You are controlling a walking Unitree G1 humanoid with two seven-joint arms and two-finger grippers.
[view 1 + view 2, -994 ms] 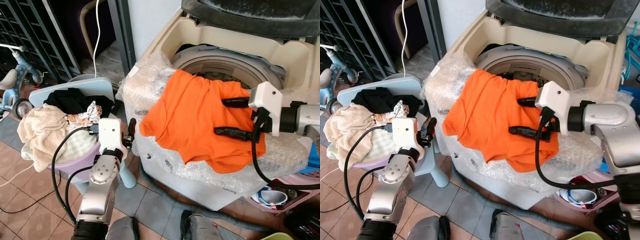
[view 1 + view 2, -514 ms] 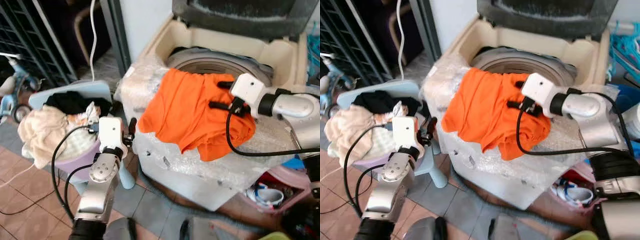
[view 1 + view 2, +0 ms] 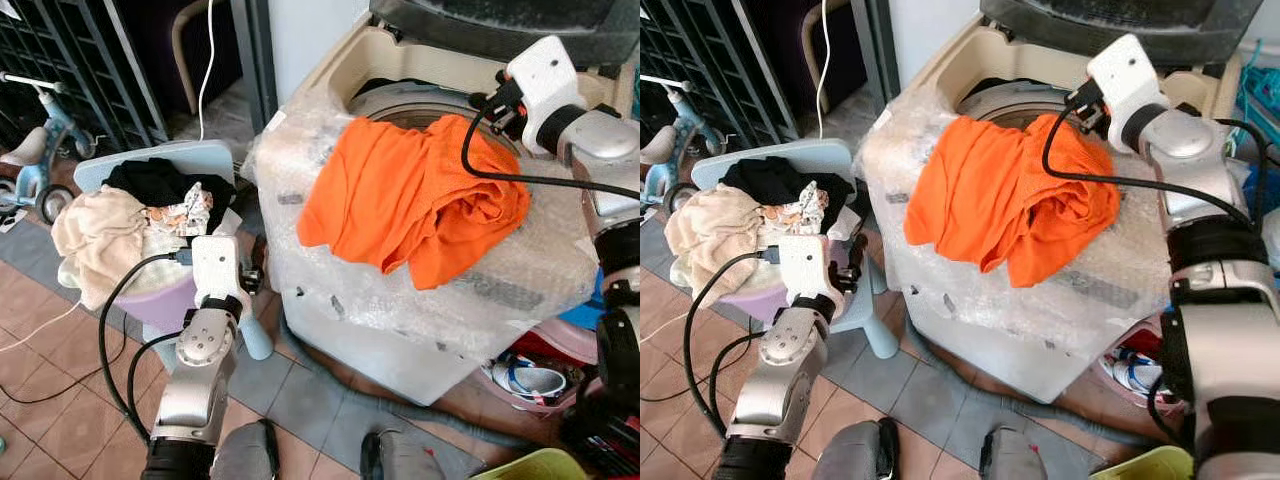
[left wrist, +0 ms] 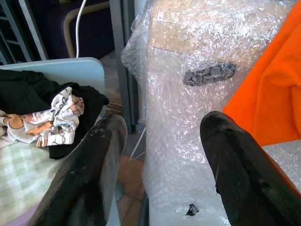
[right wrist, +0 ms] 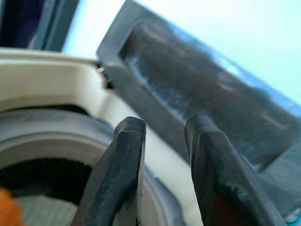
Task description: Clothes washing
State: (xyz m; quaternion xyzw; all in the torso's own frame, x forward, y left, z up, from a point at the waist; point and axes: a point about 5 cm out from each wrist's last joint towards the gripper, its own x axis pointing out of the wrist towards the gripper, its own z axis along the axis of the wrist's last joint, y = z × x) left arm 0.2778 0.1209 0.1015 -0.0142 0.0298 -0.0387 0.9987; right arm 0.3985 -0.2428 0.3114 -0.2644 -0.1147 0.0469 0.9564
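Draping over the near rim of the top-loading washing machine [image 3: 420, 330], an orange garment [image 3: 410, 200] lies bunched on the bubble wrap [image 3: 530, 280] that covers the machine's top and front. Its far edge reaches the drum opening [image 3: 400, 105], and its left part hangs a little way down the front. The dark lid [image 3: 500, 15] stands raised at the far side.

The right hand [image 5: 162, 155] is lifted above the far right of the drum, apart from the garment. In the right wrist view its two black fingers [image 5: 124, 165] stand slightly apart with nothing between them, pointing toward the lid and the drum's grey ring [image 5: 56, 136]. A black cable [image 3: 520, 180] runs from this wrist across the far edge of the orange garment.

The left hand [image 4: 160, 155] hangs low at the near left, between the machine and a pale blue chair [image 3: 160, 165]. Its fingers [image 4: 99, 160] are spread wide and empty, aimed at the wrapped front corner of the machine.

On the chair sits a lilac basket [image 3: 165, 300] heaped with laundry: a cream cloth [image 3: 95, 235], a black garment [image 3: 155, 180] and a patterned piece [image 3: 185, 212]. A child's tricycle [image 3: 35, 150] stands at the far left. On the tiled floor [image 3: 60, 420] to the right of the machine lies a pink basin [image 3: 590, 340].
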